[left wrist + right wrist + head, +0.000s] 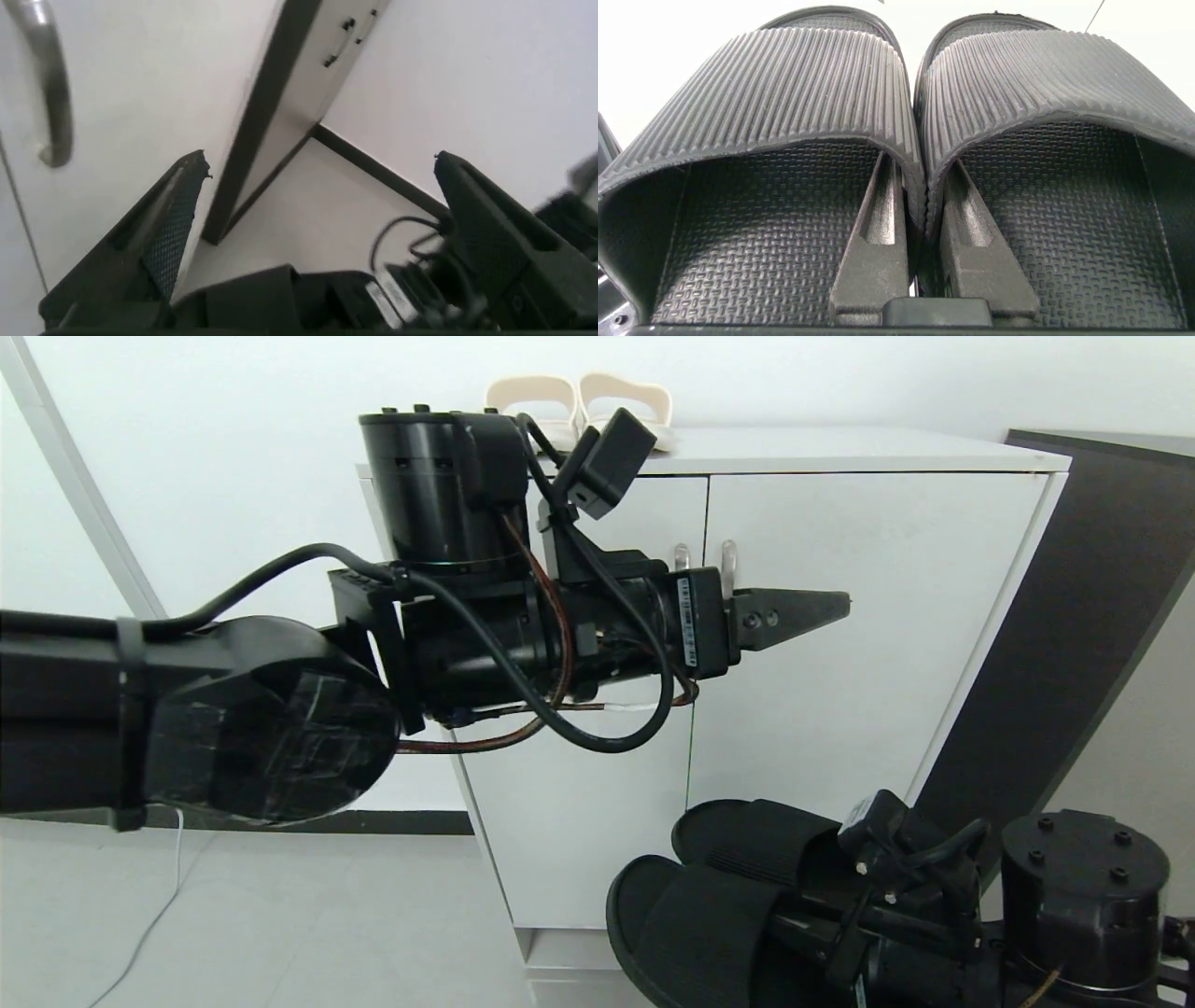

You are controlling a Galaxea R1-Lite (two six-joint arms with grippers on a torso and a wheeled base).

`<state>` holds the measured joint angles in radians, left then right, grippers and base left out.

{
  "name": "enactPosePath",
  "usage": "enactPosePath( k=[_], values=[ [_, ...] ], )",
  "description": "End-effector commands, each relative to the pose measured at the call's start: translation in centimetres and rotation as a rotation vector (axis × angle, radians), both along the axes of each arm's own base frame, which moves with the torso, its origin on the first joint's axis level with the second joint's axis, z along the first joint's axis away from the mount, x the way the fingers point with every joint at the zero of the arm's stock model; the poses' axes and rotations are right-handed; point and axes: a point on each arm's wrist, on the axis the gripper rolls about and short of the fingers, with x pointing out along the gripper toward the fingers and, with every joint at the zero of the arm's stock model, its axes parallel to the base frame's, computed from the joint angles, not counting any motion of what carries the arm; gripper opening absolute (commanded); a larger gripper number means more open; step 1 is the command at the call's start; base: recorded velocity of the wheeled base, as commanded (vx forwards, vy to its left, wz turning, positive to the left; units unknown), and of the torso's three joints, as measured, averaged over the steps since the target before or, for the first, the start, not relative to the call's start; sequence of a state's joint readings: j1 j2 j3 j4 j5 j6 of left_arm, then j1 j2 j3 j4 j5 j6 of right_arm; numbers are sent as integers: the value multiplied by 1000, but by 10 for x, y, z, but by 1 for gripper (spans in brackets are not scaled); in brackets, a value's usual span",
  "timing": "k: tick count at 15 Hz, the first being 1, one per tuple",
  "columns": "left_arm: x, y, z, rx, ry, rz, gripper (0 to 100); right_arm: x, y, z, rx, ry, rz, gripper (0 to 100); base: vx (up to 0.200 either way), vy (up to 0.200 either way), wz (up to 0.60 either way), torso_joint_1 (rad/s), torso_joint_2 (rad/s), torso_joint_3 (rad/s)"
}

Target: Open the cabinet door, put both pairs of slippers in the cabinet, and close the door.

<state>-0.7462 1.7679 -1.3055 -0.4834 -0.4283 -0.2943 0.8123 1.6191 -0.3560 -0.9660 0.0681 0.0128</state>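
The left gripper (805, 607) was moving in front of the white cabinet (868, 728), doors shut, just beside the two door handles (727, 564). Its fingers (163, 247) were spread wide with nothing between them. Lower down on the right, the right gripper (922, 187) had its fingers (874, 245) pinching the touching inner walls of the black slippers (714, 919), so the pair sat side by side, while the cream slippers (581, 403) sat on top of the cabinet.

Left gripper (836, 605) high, fingers (159, 243) apart; right gripper (923, 173) low, fingers (873, 252) pinched.
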Motion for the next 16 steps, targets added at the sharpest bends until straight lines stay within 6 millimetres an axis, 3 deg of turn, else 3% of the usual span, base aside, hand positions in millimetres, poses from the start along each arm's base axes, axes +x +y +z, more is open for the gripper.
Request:
enactPosePath(
  k=[1, 8, 16],
  values=[
    [15, -11, -9, 11, 13, 27, 100, -1, 0, 1, 4, -4, 0, 0, 0, 0, 0, 0, 0, 0],
    [40, -8, -8, -2, 5, 134, 100, -1, -1, 2, 5, -6, 0, 0, 0, 0, 0, 0, 0, 0],
    [64, -19, -18, -4, 11, 182, 100, 0, 0, 0, 0, -1, 0, 0, 0, 0, 0, 0, 0, 0]
  ],
)
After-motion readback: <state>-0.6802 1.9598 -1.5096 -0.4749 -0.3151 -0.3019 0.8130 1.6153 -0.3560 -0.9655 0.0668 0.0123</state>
